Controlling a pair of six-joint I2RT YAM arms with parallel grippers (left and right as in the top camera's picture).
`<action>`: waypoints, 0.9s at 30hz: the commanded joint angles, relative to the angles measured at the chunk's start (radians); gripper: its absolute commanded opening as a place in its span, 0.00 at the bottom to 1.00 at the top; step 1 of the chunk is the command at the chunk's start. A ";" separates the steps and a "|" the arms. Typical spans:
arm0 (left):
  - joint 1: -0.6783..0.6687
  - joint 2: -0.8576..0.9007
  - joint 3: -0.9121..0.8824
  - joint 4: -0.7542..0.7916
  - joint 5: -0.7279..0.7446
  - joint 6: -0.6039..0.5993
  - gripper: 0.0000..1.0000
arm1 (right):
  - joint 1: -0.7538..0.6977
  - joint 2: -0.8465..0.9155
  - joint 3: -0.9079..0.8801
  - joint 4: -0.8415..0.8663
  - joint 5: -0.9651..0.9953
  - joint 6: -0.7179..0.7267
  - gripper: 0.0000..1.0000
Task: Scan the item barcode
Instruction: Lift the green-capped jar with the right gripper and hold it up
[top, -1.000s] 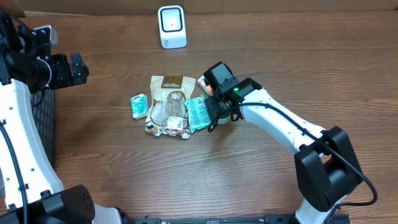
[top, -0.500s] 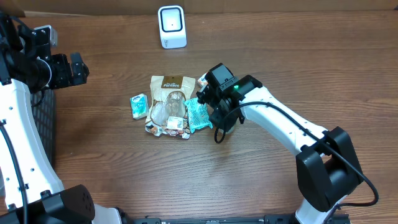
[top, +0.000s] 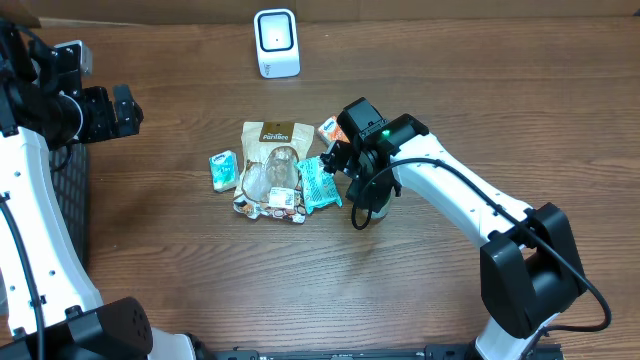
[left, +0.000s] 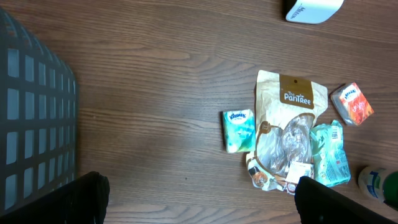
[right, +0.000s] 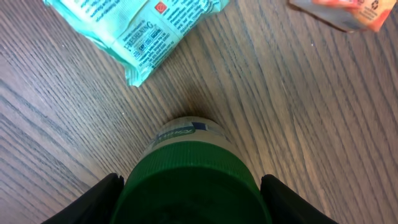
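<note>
Overhead: right gripper (top: 352, 172) low beside the snack pile (top: 272, 170); scanner (top: 277, 42) well apart at the far edge.
Left wrist: left gripper (left: 199, 194) idle, jaws spread wide, holding nothing.
Right wrist: jaws clamped on the green-capped bottle (right: 194, 177), just above the wood. Step judged as set-down; next, open the jaws and let go of it.

Mock shop checkout: barcode scanner (top: 276, 42) and groceries (top: 272, 150).

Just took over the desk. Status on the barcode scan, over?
Left fingers open, empty. Right fingers closed on green-capped bottle. Teal packet, orange packet close by; scanner farther back.

Soft even light, faint shadows
</note>
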 joint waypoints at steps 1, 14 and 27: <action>-0.002 0.004 0.008 0.001 0.008 0.018 1.00 | -0.002 -0.004 0.045 0.013 -0.006 0.051 0.55; -0.002 0.004 0.008 0.001 0.008 0.018 0.99 | -0.018 -0.004 0.254 -0.110 -0.003 0.534 1.00; -0.002 0.004 0.008 0.001 0.008 0.018 0.99 | -0.073 -0.003 0.107 -0.122 -0.011 1.368 1.00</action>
